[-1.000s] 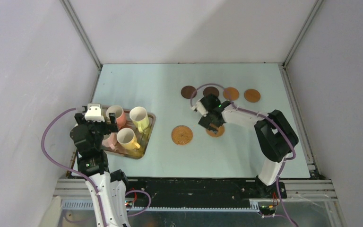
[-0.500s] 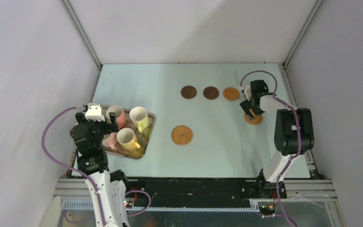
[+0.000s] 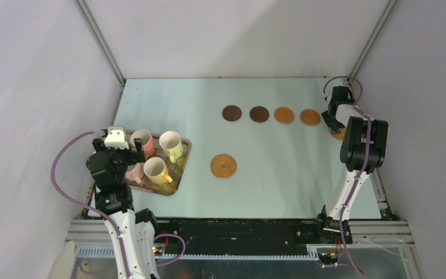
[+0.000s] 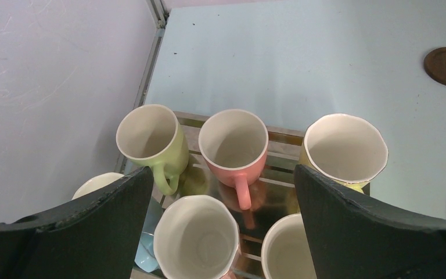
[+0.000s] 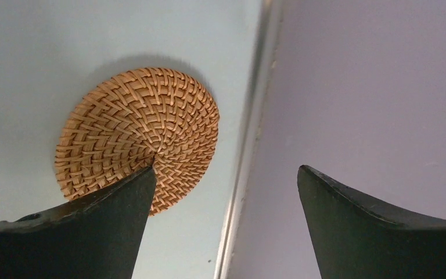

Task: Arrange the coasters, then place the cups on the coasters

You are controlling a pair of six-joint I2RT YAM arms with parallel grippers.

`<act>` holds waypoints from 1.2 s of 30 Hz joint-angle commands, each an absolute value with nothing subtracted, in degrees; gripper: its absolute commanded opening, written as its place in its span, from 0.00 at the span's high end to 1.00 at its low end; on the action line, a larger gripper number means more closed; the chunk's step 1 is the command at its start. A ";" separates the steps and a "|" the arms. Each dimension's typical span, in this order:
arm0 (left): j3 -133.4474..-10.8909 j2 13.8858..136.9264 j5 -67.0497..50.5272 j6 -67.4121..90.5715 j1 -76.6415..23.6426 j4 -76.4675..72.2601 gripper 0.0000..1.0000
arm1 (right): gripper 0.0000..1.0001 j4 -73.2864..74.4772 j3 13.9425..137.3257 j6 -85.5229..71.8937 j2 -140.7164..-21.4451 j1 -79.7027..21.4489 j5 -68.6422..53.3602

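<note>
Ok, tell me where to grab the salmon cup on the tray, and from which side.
Come from above; pinch the far rim of the salmon cup, one finger inside. It stands upright, mouth open, handle toward the near side, with the green cup and yellow cup close on either side, so the far wall looks freest.

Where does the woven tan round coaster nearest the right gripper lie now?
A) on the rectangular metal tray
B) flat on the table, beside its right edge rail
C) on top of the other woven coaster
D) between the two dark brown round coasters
B: in the right wrist view the woven tan coaster lies flat on the pale table, close beside the metal edge rail, below the open right gripper.
</note>
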State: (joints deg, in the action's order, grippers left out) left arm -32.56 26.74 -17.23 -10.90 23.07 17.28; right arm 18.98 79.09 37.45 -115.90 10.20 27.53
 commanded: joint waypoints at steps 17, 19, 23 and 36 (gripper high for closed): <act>-32.23 27.54 -17.48 -10.11 23.64 15.93 0.02 | 0.01 19.88 92.84 34.61 -129.51 6.84 28.45; -32.25 27.55 -17.57 -10.18 23.60 15.99 0.02 | 0.01 20.22 93.12 34.35 -129.58 6.40 27.98; -32.26 27.70 -17.61 -10.12 23.60 15.96 0.02 | 0.00 19.35 93.38 34.23 -129.71 5.57 28.56; -32.35 27.94 -17.57 -10.12 23.60 16.05 0.02 | 0.01 17.57 95.22 35.49 -130.75 5.86 32.49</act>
State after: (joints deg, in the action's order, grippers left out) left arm -32.56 27.77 -17.19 -10.92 23.07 17.26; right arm 18.46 94.96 37.54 -127.96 6.07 36.53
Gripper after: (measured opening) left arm 0.985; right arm 0.993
